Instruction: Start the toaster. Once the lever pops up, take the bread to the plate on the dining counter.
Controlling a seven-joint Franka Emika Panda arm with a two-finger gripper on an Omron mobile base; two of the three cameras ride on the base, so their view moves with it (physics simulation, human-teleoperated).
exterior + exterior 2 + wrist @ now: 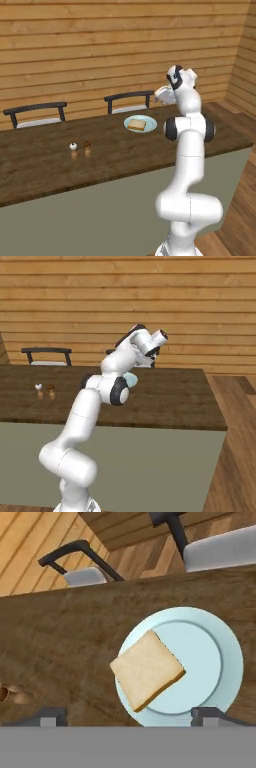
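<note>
The bread point(146, 669) lies flat on the pale blue plate point(225, 657), its near corner reaching out over the plate's rim. The plate rests on the dark wood dining counter point(65, 637). My gripper point(131, 717) hovers above them, open, with the fingertips point(50, 716) spread wide and nothing between them. From the left base view, the bread point(136, 124) on the plate point(150, 122) sits just left of my gripper point(159, 95), which is raised over the counter point(50, 160). An edge of the plate point(131, 379) peeks out behind the arm. The toaster is out of view.
Two dark chairs point(35, 112) point(129, 100) stand behind the counter against the wood wall. A white shaker point(73, 146) and a brown shaker point(87, 144) sit left of the plate. The counter's right end point(210, 406) drops off to wooden floor.
</note>
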